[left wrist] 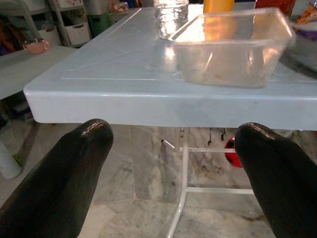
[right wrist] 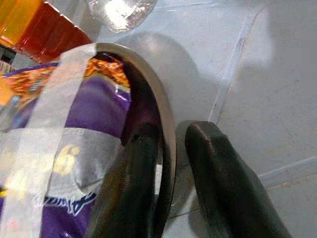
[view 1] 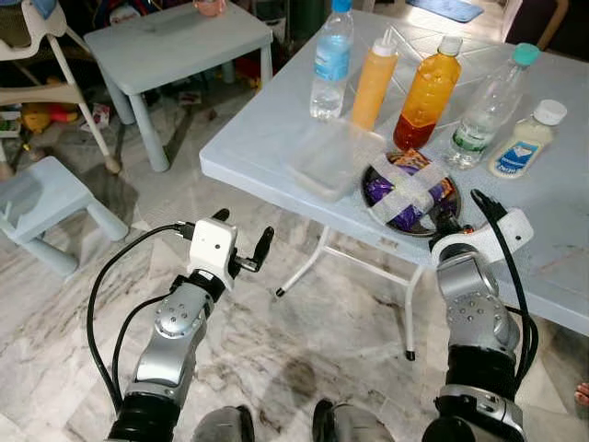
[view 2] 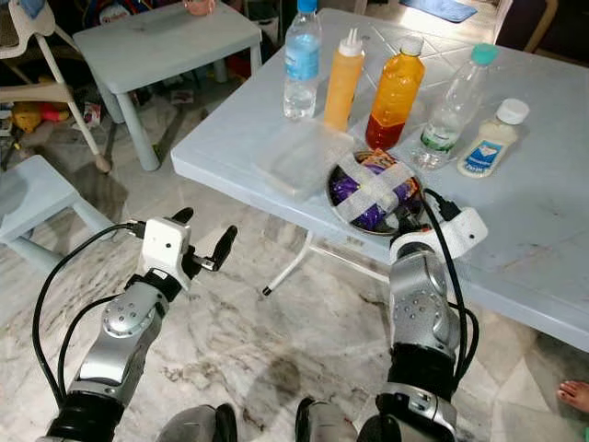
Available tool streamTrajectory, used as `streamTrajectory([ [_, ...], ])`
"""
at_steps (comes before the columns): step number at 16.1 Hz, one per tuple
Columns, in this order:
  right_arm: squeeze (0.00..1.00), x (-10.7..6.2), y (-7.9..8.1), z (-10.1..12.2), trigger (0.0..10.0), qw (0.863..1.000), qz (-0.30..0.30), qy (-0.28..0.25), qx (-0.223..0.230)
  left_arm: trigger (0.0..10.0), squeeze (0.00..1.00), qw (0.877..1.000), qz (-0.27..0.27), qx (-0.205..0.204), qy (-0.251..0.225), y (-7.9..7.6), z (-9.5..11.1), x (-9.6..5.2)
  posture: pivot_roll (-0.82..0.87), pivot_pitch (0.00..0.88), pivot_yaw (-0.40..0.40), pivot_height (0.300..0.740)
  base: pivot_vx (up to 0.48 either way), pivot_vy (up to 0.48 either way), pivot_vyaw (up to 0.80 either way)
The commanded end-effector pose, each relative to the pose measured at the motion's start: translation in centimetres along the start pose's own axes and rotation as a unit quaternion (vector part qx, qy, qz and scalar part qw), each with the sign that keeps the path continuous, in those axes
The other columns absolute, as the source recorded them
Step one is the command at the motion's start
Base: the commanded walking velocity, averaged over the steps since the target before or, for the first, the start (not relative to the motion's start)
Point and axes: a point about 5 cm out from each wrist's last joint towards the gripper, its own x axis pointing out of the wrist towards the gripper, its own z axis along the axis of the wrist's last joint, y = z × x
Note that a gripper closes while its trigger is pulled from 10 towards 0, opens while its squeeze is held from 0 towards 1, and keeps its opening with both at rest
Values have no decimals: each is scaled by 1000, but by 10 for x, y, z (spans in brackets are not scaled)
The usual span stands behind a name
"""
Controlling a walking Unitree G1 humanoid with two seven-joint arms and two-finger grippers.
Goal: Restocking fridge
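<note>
A metal bowl (view 1: 368,193) holding purple and orange snack packets (view 1: 405,189) under crossed tape sits near the front edge of the pale blue table (view 1: 267,138). My right gripper (view 1: 448,224) is open around the bowl's near rim (right wrist: 158,94), with one finger inside and one outside. A clear plastic container (view 1: 331,157) lies to the bowl's left. Behind them stand a water bottle (view 1: 331,64), an orange squeeze bottle (view 1: 374,83), a juice bottle (view 1: 426,92), a teal-capped bottle (view 1: 488,110) and a white sauce bottle (view 1: 523,140). My left gripper (view 1: 244,230) is open, below and in front of the table edge, facing the container (left wrist: 230,54).
White folding legs (view 1: 322,262) stand under the table. A small blue table (view 1: 175,46) and a low stool (view 1: 46,198) are to my left, with a white high chair (view 1: 46,46) behind. A person's foot (view 2: 575,394) rests on the marble floor at my right.
</note>
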Motion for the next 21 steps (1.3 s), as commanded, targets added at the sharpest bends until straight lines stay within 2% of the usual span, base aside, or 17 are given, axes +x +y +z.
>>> streamTrajectory([
  [1, 0, 2, -25, -16, 0, 997, -60, 49, 12, 10000, 0, 1000, -8, 8, -3, 0, 2, 0, -15, 140, 5, 740, 0, 0, 0],
  [6, 0, 7, -28, -7, 0, 996, -81, 35, 27, 10000, 0, 1000, -10, 8, -4, -2, 2, 0, -15, 142, 3, 740, 0, 0, 0],
  [11, 0, 6, -32, 10, 0, 993, -106, -21, 43, 10000, 0, 1000, -8, 5, -1, -2, 1, -2, -18, 148, 3, 740, 0, 0, 0],
  [13, 0, 4, -35, 10, 0, 993, -110, -25, 44, 10000, 0, 1000, -5, 3, 2, -1, 0, -4, -19, 148, 4, 740, 0, 0, 0],
  [14, 0, 2, -35, 10, 0, 993, -109, -27, 40, 10000, 0, 1000, 3, -1, 9, -1, -2, -5, -20, 146, 5, 740, 0, 0, 0],
  [17, 0, -12, -31, 4, 0, 996, -78, -40, -9, 10000, 0, 999, 25, -11, 25, 2, -7, -7, -16, 140, 0, 740, 0, 0, 0],
  [20, 0, -29, -34, -7, 0, 997, -68, -23, -29, 10000, 0, 999, 29, -15, 35, 2, -11, -10, -16, 133, -5, 740, 0, 0, 0],
  [21, 0, -34, -41, -16, 0, 997, -72, -6, -36, 10000, 0, 999, 29, -17, 40, 1, -13, -11, -21, 129, -3, 740, 0, 0, 0],
])
